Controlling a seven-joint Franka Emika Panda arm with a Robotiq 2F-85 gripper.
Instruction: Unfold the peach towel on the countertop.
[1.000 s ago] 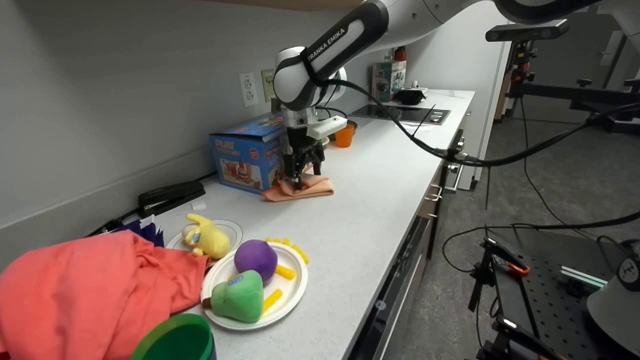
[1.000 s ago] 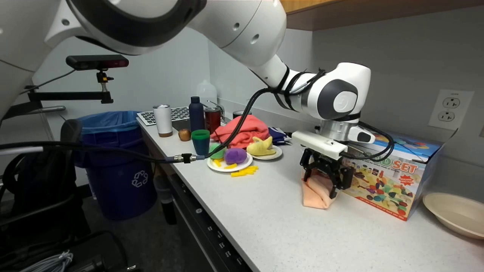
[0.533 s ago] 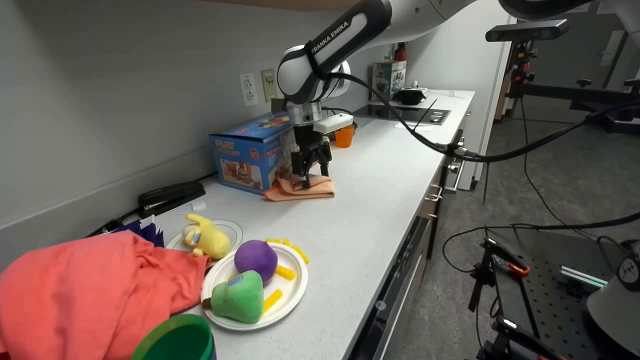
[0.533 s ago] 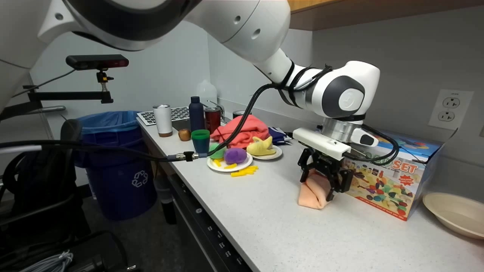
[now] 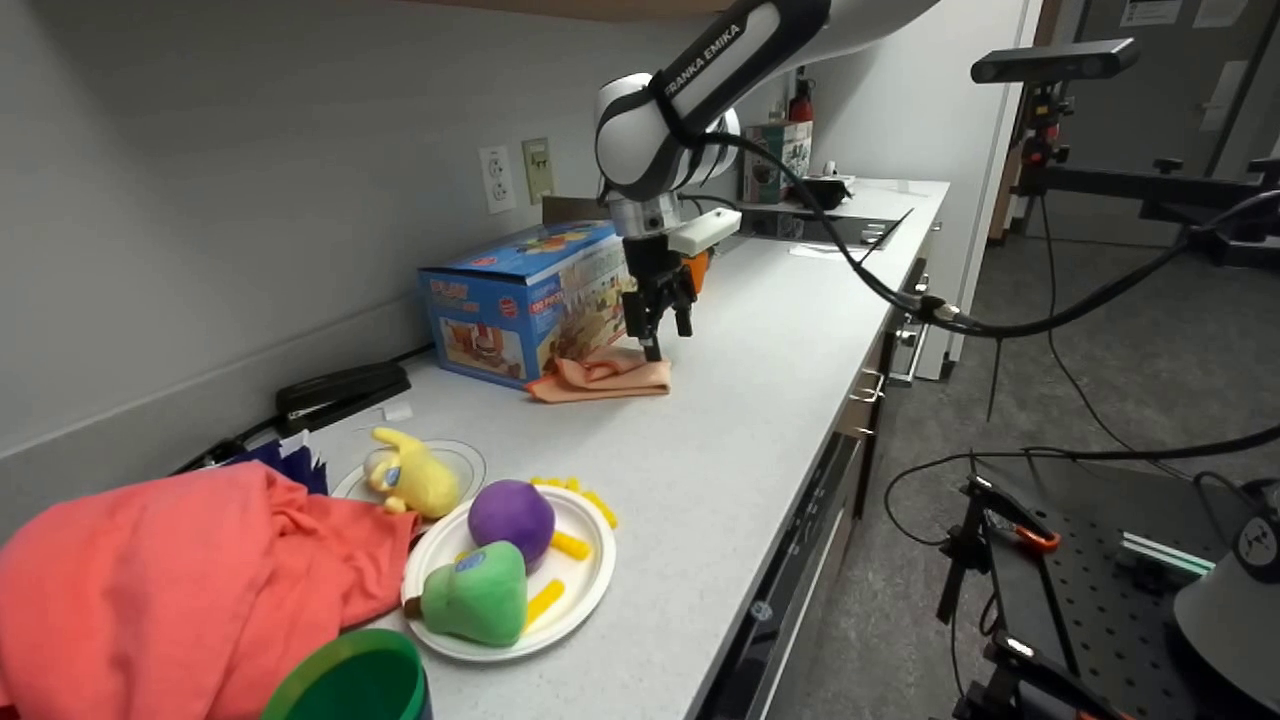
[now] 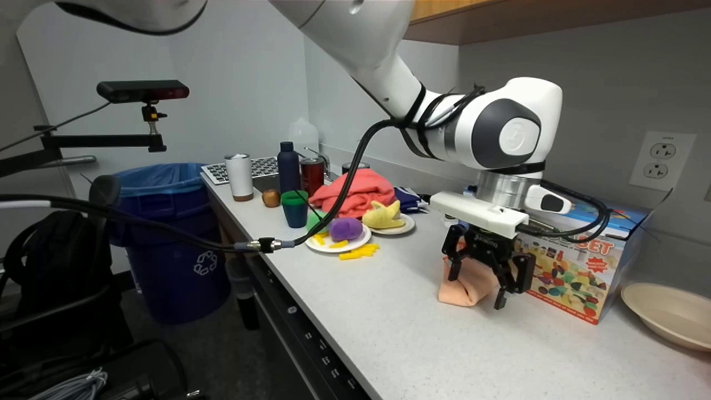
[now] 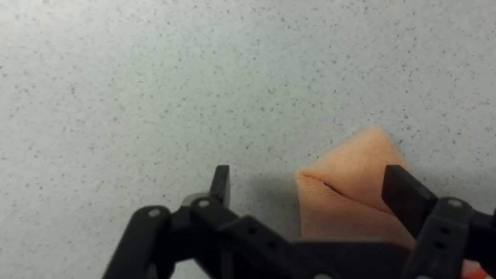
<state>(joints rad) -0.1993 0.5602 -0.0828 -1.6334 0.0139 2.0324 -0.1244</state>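
The peach towel [image 5: 600,380] lies folded and bunched on the light speckled countertop [image 5: 740,400], beside the blue toy box. In an exterior view its near folded end [image 6: 460,293] shows, partly behind the fingers. The wrist view shows a pointed corner and a fold line on the towel [image 7: 348,162], lying toward the right finger. My gripper [image 5: 668,342] is open, with its fingers wide apart, pointing down at the towel's end. In the wrist view the gap between the fingertips [image 7: 307,170] holds counter and towel. I cannot tell whether a finger touches the towel.
The blue toy food box [image 6: 577,272] stands against the wall beside the gripper. A beige bowl [image 6: 666,316] lies past it. A white plate with plush toys [image 5: 590,590], a red cloth [image 5: 180,590] and a green cup [image 5: 350,680] stand farther along. An orange cup [image 5: 697,270] is behind the gripper.
My gripper has moved along the towel to its end, rightward in an exterior view, and is still wide open. The towel lies almost unchanged, with only a slight earlier shift.
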